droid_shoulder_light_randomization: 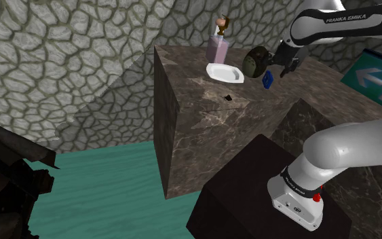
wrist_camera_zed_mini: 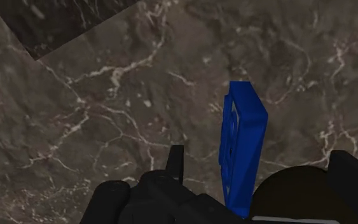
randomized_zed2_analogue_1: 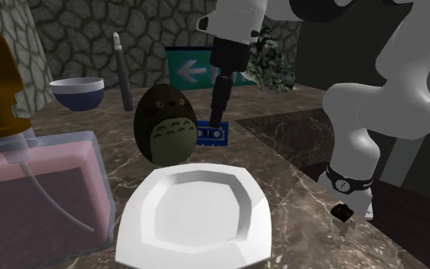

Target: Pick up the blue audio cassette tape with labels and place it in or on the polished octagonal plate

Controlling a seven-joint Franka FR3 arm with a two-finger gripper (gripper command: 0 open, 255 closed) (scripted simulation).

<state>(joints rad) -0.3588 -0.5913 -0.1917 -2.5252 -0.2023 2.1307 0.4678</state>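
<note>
The tool [randomized_zed2_analogue_1: 217,118] is set down from above over the blue cassette [randomized_zed2_analogue_1: 213,135], and its fingers [wrist_camera_zed_mini: 355,184] are spread well apart. In the wrist view bare marble is seen between the cassette and one finger, and a dark rounded shape between it and the other, so nothing is clasped — the cassette is merely straddled. The cassette is seen on edge above the brown marble tabletop [droid_shoulder_light_randomization: 209,108], its labelled face upright and its broad sides turned toward the fingers. This is judged to be why the tool is aligned as it is, since only across that narrow thickness can the grip be closed. Whether the lower edge rests on the stone or is a little clear of it cannot be told. Just beside the cassette a dark egg-shaped figure [randomized_zed2_analogue_1: 165,124] is placed, and in the second exterior view it lies between the cassette and the white octagonal plate [randomized_zed2_analogue_1: 198,218]. The steep approach from above is probably chosen so that the figure is not knocked. The plate is laid flat on the tabletop, with a pink bottle [randomized_zed2_analogue_1: 37,191] close at its side, and its shallow well is left bare to receive the cassette. The step in hand is taken to be the closing of the grip; the lift and the carry are not yet done. For the carry — over or around the figure — enough height will be needed, and a grip taken off-centre could let the cassette swing or slip.
</note>
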